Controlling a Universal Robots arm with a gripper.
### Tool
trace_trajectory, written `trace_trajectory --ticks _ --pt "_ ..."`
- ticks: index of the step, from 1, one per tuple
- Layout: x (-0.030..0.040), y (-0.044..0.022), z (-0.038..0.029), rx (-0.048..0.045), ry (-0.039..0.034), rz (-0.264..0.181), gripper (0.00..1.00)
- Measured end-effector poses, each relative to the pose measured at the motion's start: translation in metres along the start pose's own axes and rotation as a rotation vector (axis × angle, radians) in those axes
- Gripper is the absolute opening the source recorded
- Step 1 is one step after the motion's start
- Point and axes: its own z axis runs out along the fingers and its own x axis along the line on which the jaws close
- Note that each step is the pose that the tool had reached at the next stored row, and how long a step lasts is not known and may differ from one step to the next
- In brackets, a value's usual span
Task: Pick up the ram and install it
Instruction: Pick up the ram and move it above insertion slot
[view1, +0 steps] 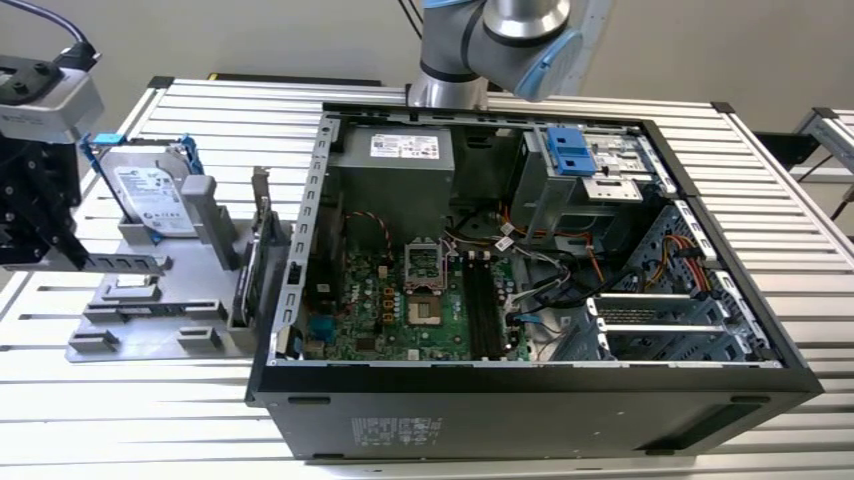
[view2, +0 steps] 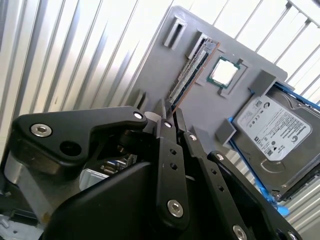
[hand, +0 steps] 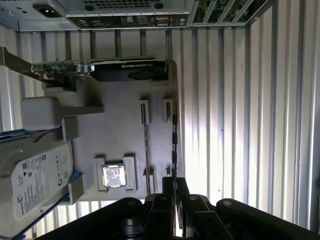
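I see the gripper (view2: 170, 111) clamped on one end of the ram (view2: 194, 72), jaws pressed together on either side of the thin board. The ram is in the air, lifted out of its slot along one edge of the grey holder (view2: 155, 65), opposite the hard drive (view2: 272, 132). A square processor chip (view2: 223, 71) lies between them. The expansion card (hand: 115, 67) stands at another edge of the holder. The holder sits on the slatted worktop (view1: 134, 440), just beside the open computer case (view1: 534, 400), at the exterior view's left.
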Motion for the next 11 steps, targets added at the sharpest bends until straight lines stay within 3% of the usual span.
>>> trace_trajectory --ticks 11 --pt "0.0002 -0.0002 -0.0095 0.0000 0.0000 0.000 0.00"
